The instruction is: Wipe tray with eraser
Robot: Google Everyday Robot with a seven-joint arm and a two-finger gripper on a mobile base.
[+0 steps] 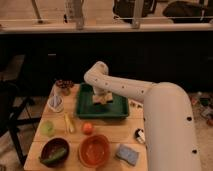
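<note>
Gripper (102,96) lowered into green tray (120,111), eraser (102,99) not to be seen, finger state cannot be told, orange bowl (94,150) near front.

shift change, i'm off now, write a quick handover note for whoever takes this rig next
Gripper: down inside the tray, at its middle, over the tray floor.
Eraser: not to be seen.
Tray: at the back of the table, behind the orange bowl and blue sponge.
Done: gripper brought into the tray.
Left: wipe the floor; how much has been covered cannot be told.
</note>
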